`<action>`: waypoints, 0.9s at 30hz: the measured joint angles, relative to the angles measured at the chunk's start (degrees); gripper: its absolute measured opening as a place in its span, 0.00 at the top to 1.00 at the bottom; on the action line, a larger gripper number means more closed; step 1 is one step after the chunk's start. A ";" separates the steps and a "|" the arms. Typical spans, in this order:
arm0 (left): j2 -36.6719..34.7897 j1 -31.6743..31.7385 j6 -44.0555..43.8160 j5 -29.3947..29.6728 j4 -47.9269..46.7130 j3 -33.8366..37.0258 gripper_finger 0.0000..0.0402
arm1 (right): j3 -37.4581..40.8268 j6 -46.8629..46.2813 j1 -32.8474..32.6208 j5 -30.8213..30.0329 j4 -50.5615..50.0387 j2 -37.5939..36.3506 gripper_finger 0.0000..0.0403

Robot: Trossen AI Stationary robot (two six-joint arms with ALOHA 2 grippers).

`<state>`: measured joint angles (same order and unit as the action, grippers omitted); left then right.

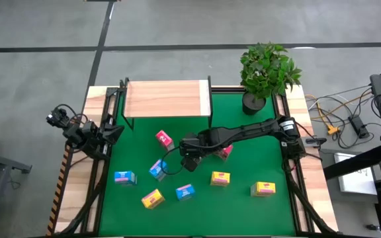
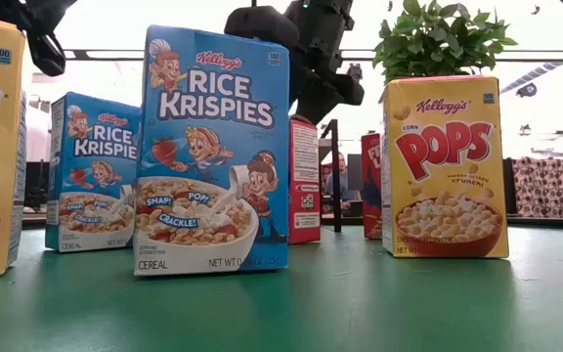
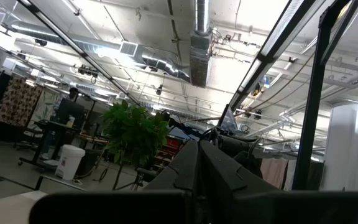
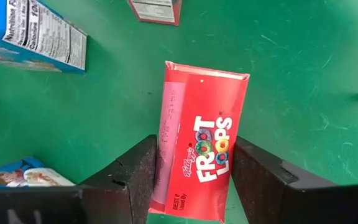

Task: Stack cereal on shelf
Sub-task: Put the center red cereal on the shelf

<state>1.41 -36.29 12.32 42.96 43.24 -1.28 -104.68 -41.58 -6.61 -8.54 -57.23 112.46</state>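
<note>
A red Froot Loops box [image 4: 197, 146] is being straddled by the right claw [image 4: 194, 180], fingers pinching each side of it. Left claw [image 3: 197, 186] is being kept pressed together off at the table edge.

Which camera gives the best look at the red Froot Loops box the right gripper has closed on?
The right wrist view: the Froot Loops box fills it, logo readable, between the right gripper's fingers. In the high view the arm hides it. The low view shows red boxes, but which one is unclear. The left wrist view misses it.
</note>
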 joint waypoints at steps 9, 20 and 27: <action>0.00 0.00 -0.07 0.00 -0.01 0.00 1.00 | -4.98 2.12 0.00 0.96 -1.18 -2.32 0.56; 0.00 0.00 -0.85 -0.02 0.21 0.00 1.00 | -14.89 8.75 1.11 1.01 -0.86 -4.74 0.56; 0.00 0.02 -0.83 -0.04 0.35 0.00 1.00 | -22.02 17.80 5.45 1.05 -0.25 -4.74 0.56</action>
<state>1.41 -36.27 11.49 42.92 43.59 -1.28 -126.69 -23.78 -1.16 -7.49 -57.47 107.72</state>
